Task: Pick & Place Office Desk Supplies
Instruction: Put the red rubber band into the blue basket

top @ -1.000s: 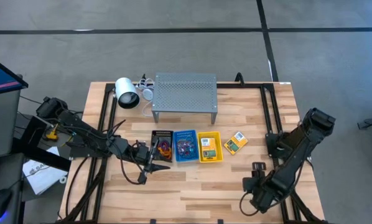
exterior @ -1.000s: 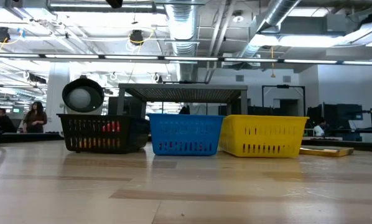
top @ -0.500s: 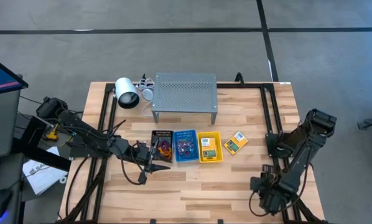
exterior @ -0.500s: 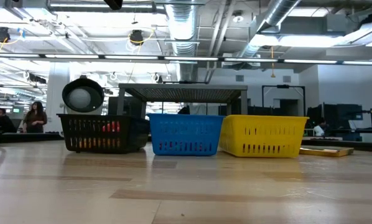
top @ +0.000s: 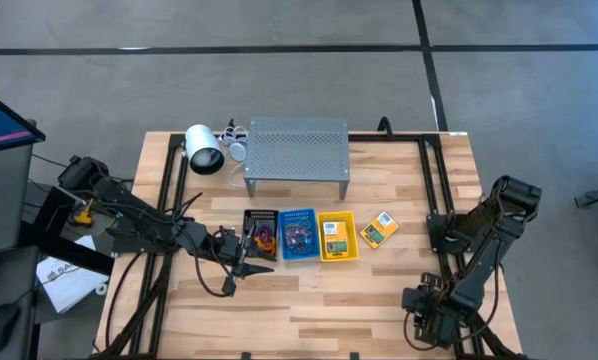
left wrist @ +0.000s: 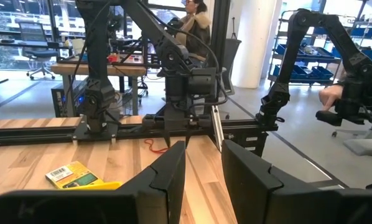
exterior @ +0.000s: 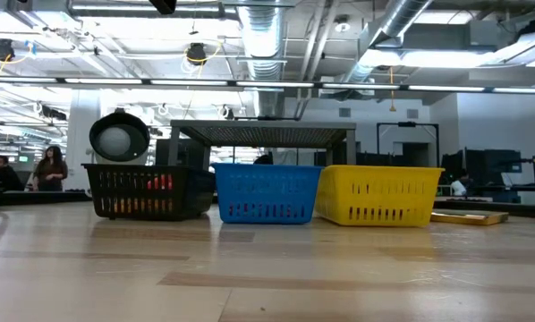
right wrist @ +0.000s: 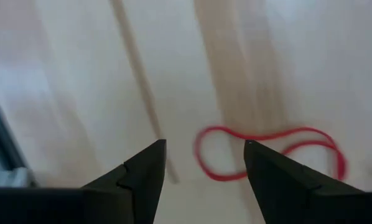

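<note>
A red rubber band point(right wrist: 270, 152) lies flat on the wooden table near its front right corner. My right gripper point(right wrist: 204, 163) hangs open over the band, pointing down, one finger on either side of the loop's end and clear of it; in the high view this gripper point(top: 420, 314) hides the band. My left gripper point(top: 260, 266) stands open and level just in front of the black basket point(top: 260, 232), with nothing between its fingers point(left wrist: 173, 168). One yellow-and-green crayon box point(top: 378, 230) lies flat on the table, and another lies in the yellow basket point(top: 337, 236).
Black, blue point(top: 298, 235) and yellow baskets stand in a row at mid-table; the black and blue ones hold coloured rubber bands. Behind them stand a grey perforated shelf point(top: 297, 150) and a white cylinder point(top: 204, 150). Black rails run along the table's edges.
My right gripper has come down toward the table and shifted a little toward its near right corner, rolling about its own axis as it went. It has stayed open. My left arm has kept still.
</note>
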